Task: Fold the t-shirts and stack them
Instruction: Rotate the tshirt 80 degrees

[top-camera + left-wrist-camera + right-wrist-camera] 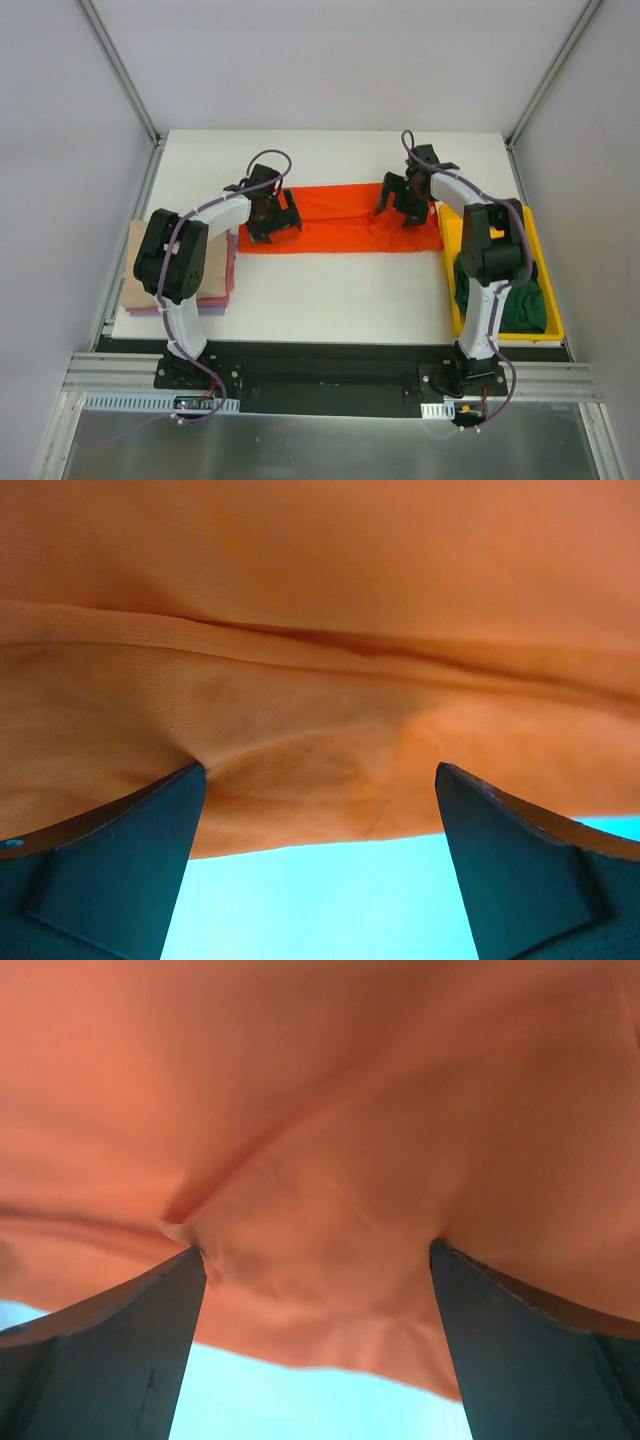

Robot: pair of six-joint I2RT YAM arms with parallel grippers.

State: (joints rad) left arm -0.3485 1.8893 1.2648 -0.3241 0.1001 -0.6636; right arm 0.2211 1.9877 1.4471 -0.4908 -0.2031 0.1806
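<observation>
Wide-spread fingers of the left gripper (318, 767) and right gripper (315, 1248) press their tips onto an orange-red t-shirt (340, 225) laid as a long band across the white table (330, 290). Folded shirts (140, 275) sit stacked at far left; a dark green shirt (525, 305) lies in the yellow tray (452, 235).

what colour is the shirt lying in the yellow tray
It's a dark green shirt; clearest in the top external view.

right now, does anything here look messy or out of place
Nothing spilled or damaged. The dark green t-shirt lies crumpled and unfolded in the yellow tray at the right, partly behind the right arm. The orange-red t-shirt puckers near the right gripper.
</observation>
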